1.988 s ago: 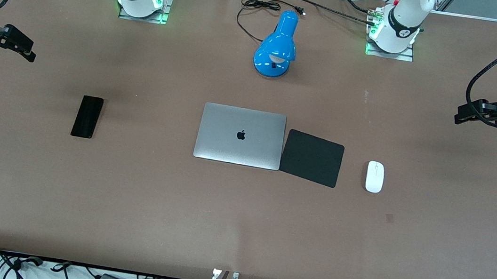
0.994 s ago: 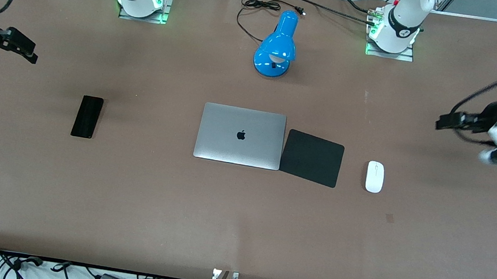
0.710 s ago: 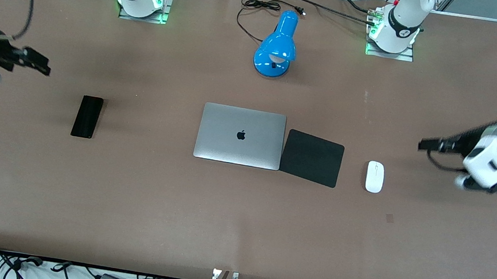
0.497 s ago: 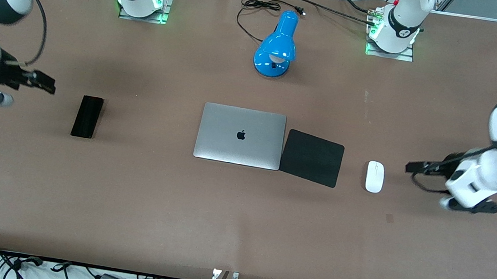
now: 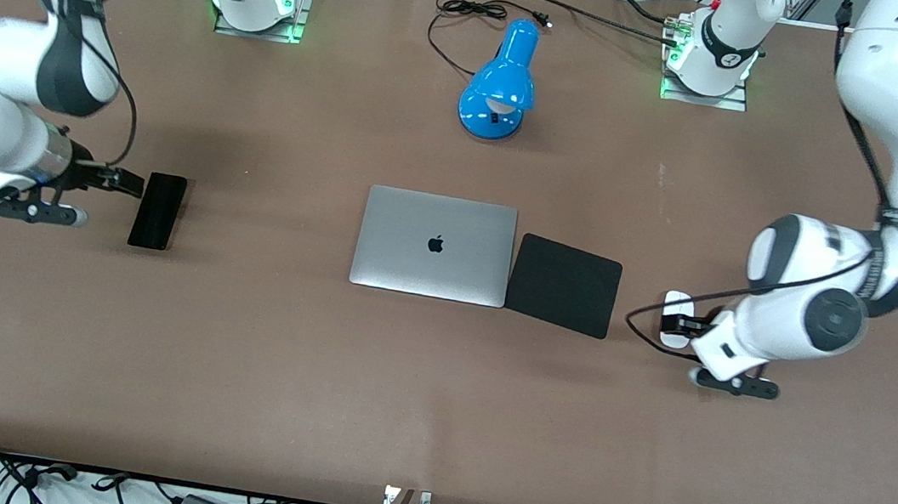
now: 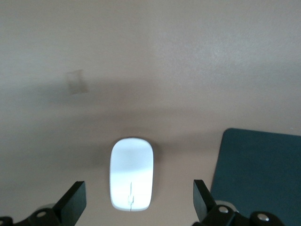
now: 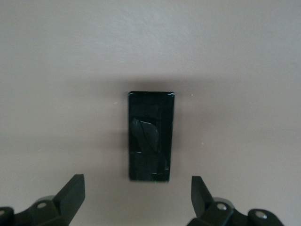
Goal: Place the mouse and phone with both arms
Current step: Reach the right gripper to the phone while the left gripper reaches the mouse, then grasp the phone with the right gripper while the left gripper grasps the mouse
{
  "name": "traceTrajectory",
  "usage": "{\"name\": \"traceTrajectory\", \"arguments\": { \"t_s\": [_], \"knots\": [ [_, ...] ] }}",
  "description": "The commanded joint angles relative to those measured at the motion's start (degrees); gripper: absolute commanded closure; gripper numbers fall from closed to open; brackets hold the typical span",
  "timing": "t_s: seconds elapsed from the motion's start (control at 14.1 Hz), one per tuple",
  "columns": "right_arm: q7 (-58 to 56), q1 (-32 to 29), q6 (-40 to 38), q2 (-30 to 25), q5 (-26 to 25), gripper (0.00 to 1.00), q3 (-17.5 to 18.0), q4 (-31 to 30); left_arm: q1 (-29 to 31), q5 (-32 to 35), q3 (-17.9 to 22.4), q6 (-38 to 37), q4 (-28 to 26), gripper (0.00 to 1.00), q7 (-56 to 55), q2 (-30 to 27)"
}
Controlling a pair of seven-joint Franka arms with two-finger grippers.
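White mouse, black phone flat on table.

The table is a plain brown, with a silver-grey laptop bearing a black logo, a matte black pad and a bright blue lamp with a black cord. The mouse is white with a thin grey line, and the phone is glossy black. Both arms are white with black bands, ending in the black left gripper and the black right gripper.

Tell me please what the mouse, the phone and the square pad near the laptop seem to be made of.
The mouse looks like smooth white plastic, evenly bright with a thin grey seam. The phone looks like glossy black glass or plastic; its face mirrors a pale shape. The square pad looks like matte dark fabric or rubber, flat and without shine. The laptop looks like brushed silver metal, probably aluminium.
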Motion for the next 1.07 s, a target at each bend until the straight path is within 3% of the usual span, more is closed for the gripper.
{"name": "traceTrajectory", "arguments": {
  "t_s": [0.0,0.21,0.43,0.99],
  "knots": [
    [0.87,-2.37,3.93,5.45,-0.35,0.00,0.57,0.18,1.10,0.87,0.05,8.21,-8.24,0.00,3.93,-2.69],
    [0.96,-2.38,5.51,9.32,-0.26,0.00,0.66,0.18,1.99,0.87,0.05,8.58,-8.86,0.00,6.32,-2.07],
    [1.13,-2.29,7.01,11.70,3.16,0.00,0.75,0.18,1.99,0.87,0.05,8.75,-9.48,0.00,6.32,-1.11],
    [1.13,-2.20,14.13,12.50,3.25,0.00,0.66,-3.68,2.07,0.78,0.05,8.84,-9.57,0.00,6.23,0.65]
  ]
}}
